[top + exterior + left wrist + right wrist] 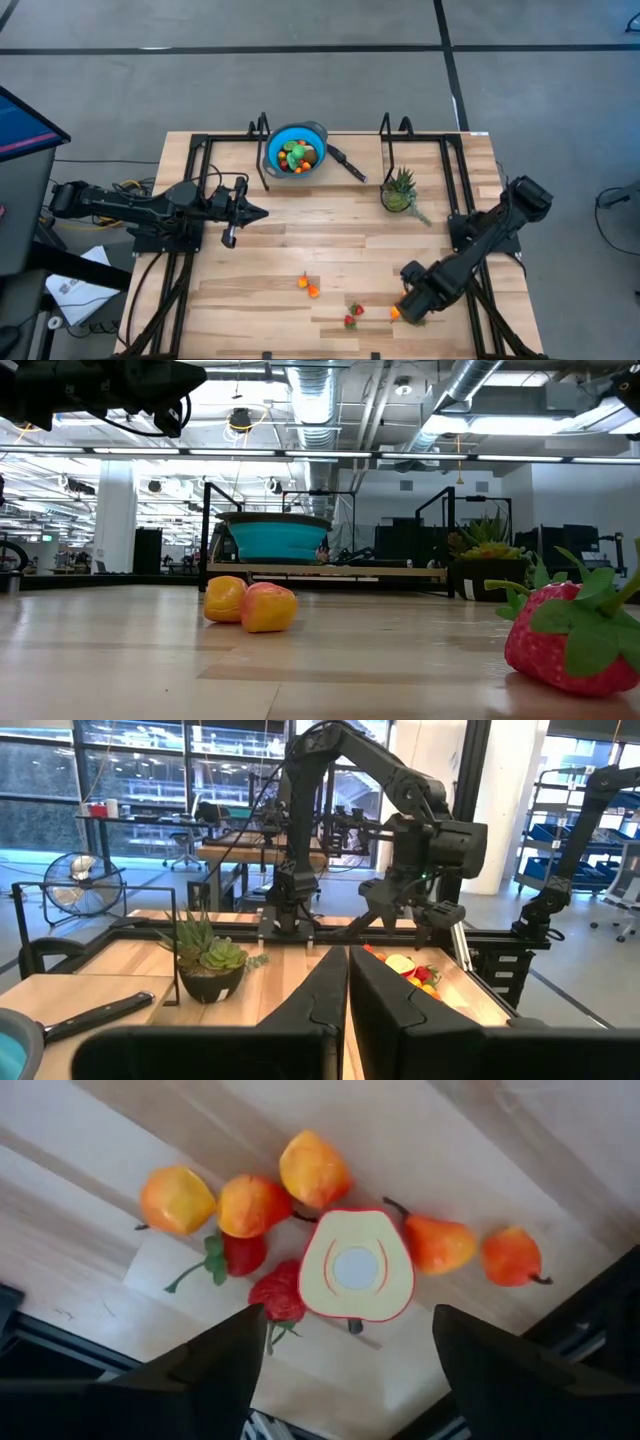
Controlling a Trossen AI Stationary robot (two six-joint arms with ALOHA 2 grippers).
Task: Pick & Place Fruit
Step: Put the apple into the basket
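Orange and red toy fruit (300,1230) lies bunched on the wooden worktop (330,250) near its front right edge, directly under the right gripper (350,1345), whose fingers stand wide with nothing between them. We also note two orange pieces (250,603) farther left, and the blue bowl (296,150) at the back already holds several fruits.

Risk, in our judgement: the pieces touch or nearly touch one another, so a descent onto the cut apple half (356,1267) could pinch a strawberry (275,1292) as well, or nudge a neighbour towards the worktop edge (which sits close here). The half lies cut face up, so the fingers may slip off its rounded sides.

Orientation: in the right wrist view, the half's long axis runs from stem end to broad base, roughly crosswise to the line between the fingers.

The left gripper (262,212) waits mid-left, fingers closed, empty.
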